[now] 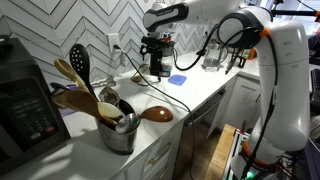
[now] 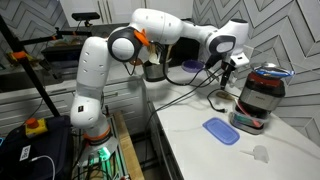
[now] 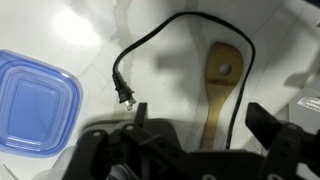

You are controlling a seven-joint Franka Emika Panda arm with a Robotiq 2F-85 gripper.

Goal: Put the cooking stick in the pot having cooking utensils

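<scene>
The cooking stick (image 3: 219, 72) is light tan wood with a flat oval head and a small hole. It lies on the white counter in the wrist view, with its handle running down between my fingers. My gripper (image 3: 202, 118) is open and empty, well above the stick's handle. In both exterior views the gripper (image 1: 155, 66) (image 2: 228, 72) hangs over the far end of the counter, and the stick can be seen there in the second. The shiny steel pot (image 1: 119, 137) stands at the near end, holding wooden spoons and a black slotted spoon (image 1: 79, 58).
A black power cable with a plug (image 3: 125, 92) loops around the stick. A blue plastic lid (image 3: 30, 105) (image 1: 177, 79) (image 2: 221, 130) lies on the counter nearby. A darker brown wooden spoon (image 1: 156, 114) stands in the pot. A dark appliance (image 2: 260, 95) stands by the wall.
</scene>
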